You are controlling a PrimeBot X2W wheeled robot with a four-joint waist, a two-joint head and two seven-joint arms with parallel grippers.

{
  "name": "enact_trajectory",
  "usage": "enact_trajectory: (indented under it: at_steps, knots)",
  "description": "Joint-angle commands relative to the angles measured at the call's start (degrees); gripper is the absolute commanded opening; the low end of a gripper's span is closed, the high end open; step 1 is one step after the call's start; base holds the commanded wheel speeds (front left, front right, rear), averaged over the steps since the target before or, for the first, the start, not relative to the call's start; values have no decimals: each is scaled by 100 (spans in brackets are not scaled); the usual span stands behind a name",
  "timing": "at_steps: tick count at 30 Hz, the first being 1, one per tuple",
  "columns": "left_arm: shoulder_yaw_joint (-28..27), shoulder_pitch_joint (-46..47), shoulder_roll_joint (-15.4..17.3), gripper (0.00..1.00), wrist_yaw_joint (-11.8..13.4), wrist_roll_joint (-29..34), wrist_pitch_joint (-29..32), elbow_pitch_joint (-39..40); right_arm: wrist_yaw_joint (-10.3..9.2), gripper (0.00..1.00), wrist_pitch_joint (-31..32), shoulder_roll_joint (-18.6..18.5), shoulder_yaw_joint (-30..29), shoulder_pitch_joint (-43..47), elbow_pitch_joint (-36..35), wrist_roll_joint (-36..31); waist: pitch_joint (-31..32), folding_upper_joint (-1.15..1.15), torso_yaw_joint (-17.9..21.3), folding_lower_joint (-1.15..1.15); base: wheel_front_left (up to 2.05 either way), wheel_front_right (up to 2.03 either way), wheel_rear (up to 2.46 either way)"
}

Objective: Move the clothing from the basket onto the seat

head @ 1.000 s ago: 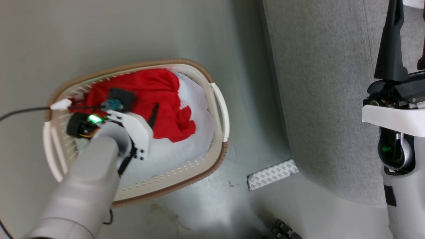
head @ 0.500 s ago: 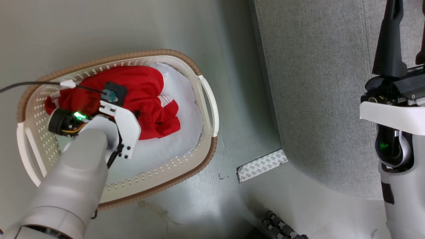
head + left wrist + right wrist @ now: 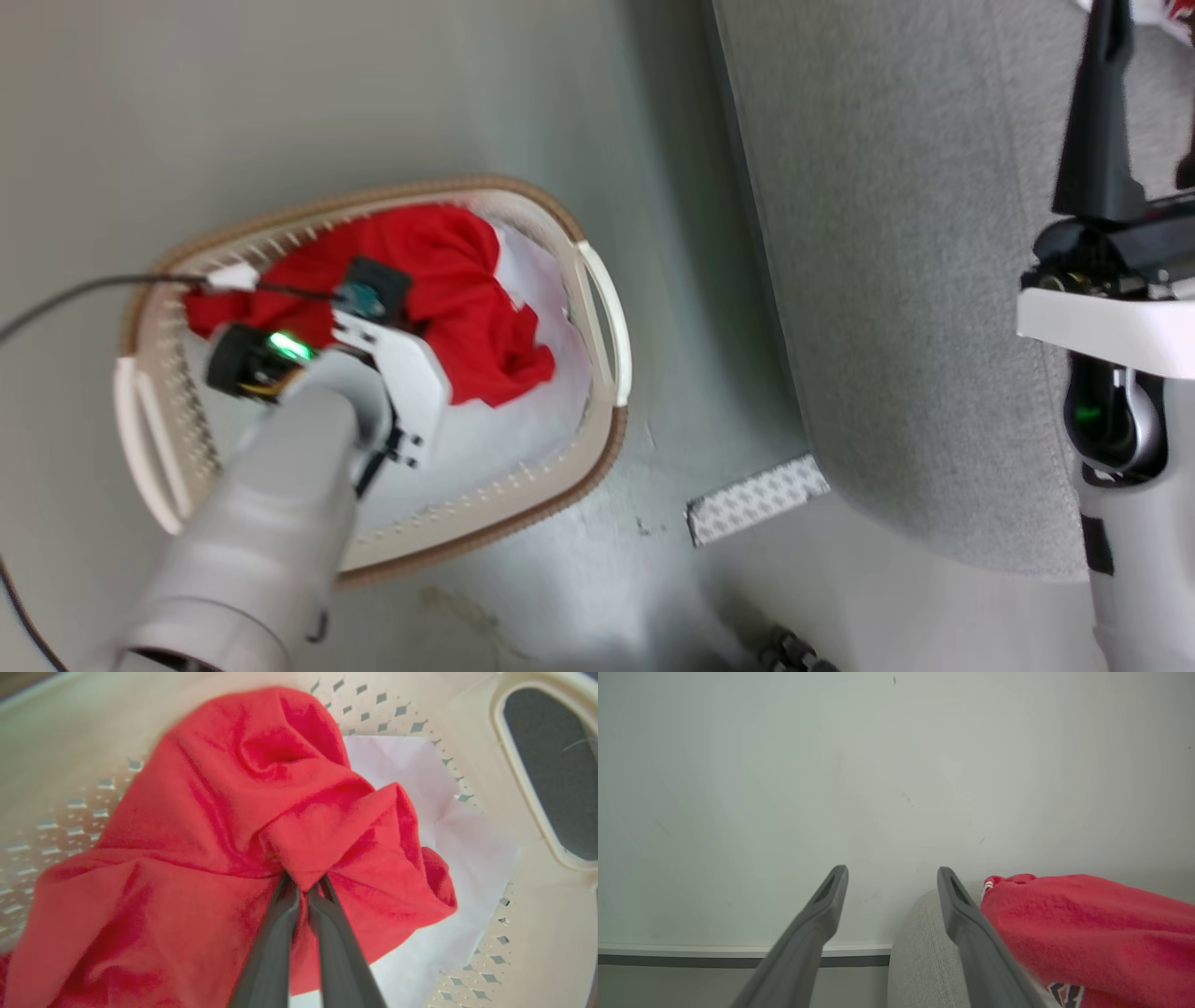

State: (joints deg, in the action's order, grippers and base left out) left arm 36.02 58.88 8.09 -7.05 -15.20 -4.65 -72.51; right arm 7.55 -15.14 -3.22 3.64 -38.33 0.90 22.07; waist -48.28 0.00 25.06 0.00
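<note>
Spotter: Red cloth is what your left gripper [image 3: 303, 889] has: its two dark fingers are pressed together on a raised fold of the plain red garment [image 3: 210, 826].

Operator: Where does that garment lie?

Spotter: In the basket [image 3: 467, 714], heaped against the holed wall and lying over the pale sheet [image 3: 420, 765], which is bare toward the handle end. The basket stands on the floor [image 3: 327, 93], near the seat [image 3: 887, 280] but apart from it.

Operator: And my right side?

Spotter: Your right gripper [image 3: 892, 872] hangs with its fingers spread and nothing between them, above the seat's rounded edge. Just beside it a second red garment [image 3: 1087, 924], with white trim and an emblem, lies on the seat.
</note>
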Motion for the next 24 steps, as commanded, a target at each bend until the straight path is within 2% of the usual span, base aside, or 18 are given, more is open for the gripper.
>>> enact_trajectory:
  at_steps: [1, 10, 24]
  knots:
    - [21, -113, -44, 0, -17, -56, -87, 5, -13, 100, 1, -60, -45, 112, 23, -61, 283, 0, -145, 0, 0, 0, 0]
    - [278, -699, -432, 0, -46, -541, -735, 385, -13, 100, 1, -368, -157, 462, 126, -110, 1363, 0, -524, 0, 0, 0, 0]
    - [1061, -1473, -506, 0, -48, -1598, -1030, 1658, -13, 100, 2, -828, -171, 1111, 449, 15, 2967, 0, -1084, 0, 0, 0, 0]
